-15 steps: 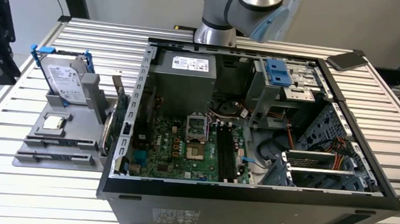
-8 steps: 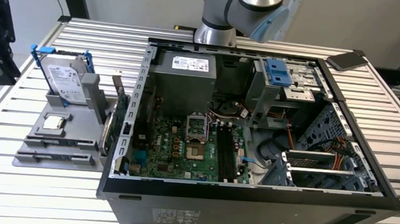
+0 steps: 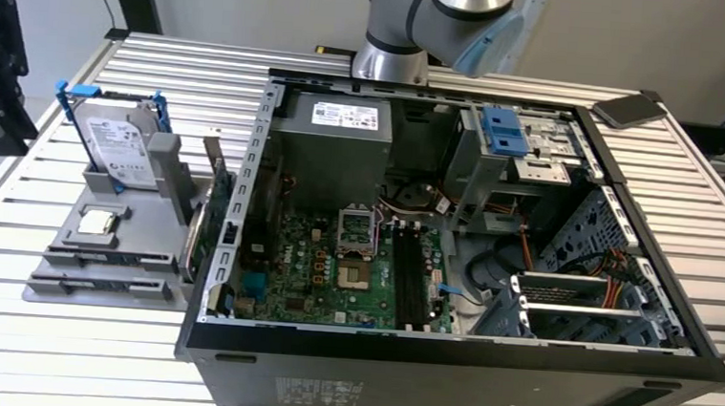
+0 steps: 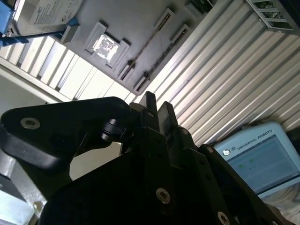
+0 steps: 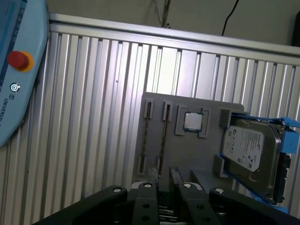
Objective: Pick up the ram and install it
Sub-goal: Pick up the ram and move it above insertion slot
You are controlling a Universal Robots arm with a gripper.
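The ram [image 5: 164, 138] stands on edge, a thin dark line in each of the 2 long slots of the grey holder tray [image 5: 197, 154], beside the processor chip [image 5: 192, 121]. Past the chip, a hard drive [image 5: 248, 150] in a blue bracket stands upright on the same tray. The tray lies on the ribbed metal worktop [image 3: 155, 64], at the exterior view's left of the open computer case [image 3: 454, 353]. The claw [image 5: 163, 174] hangs near the slots' ends, clear of the ram, its 2 fingers narrowly apart with nothing between them.
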